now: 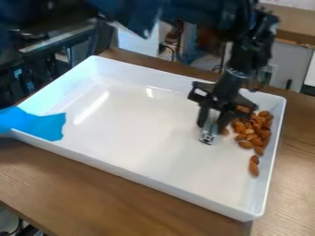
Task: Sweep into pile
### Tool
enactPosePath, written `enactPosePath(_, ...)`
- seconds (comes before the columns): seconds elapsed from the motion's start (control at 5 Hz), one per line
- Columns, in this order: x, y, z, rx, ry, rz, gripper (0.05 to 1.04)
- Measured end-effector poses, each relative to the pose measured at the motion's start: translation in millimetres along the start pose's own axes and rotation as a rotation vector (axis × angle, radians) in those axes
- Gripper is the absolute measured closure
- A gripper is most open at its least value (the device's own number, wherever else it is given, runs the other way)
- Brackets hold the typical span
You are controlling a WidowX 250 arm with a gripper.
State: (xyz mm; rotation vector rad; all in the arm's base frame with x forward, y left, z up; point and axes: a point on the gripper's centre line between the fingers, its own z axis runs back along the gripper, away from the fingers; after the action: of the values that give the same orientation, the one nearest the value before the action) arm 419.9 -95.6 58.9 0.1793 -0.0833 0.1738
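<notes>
The gripper hangs low inside the white tray; I cannot tell how far open it is or whether it grips anything. Just right of it, almonds lie heaped (two sit slightly apart, nearer the camera).

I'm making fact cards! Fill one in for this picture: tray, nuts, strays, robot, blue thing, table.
Tray: white tray, with raised walls
Nuts: brown pile by the tray's right wall
Strays: two nuts a little apart from the pile, nearer the camera
Robot: black arm from the top edge; gripper low in the tray, just left of the pile
Blue thing: blue piece over the tray's left side; I can't tell what it is
Table: brown wood table under the tray
</notes>
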Motion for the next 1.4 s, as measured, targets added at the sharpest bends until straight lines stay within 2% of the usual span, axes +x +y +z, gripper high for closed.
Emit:
enactPosePath(0.2, -7, -31, 6, -0.028, 0.000, -0.053, 0.703)
enactPosePath(0.4, -11, -33, 7, -0.038, 0.017, -0.055, 0.704)
enactPosePath(0.6, -23, -29, 18, -0.077, 0.011, -0.090, 0.704)
enactPosePath(0.8, -24, 4, 55, -0.126, -0.030, -0.041, 0.704)
enactPosePath(1.0, -26, 67, 69, -0.150, -0.029, 0.043, 0.704)
enactPosePath(1.2, -42, 114, 68, -0.209, -0.056, 0.084, 0.704)
enactPosePath(1.4, -58, 161, 41, -0.290, -0.042, 0.288, 0.703)
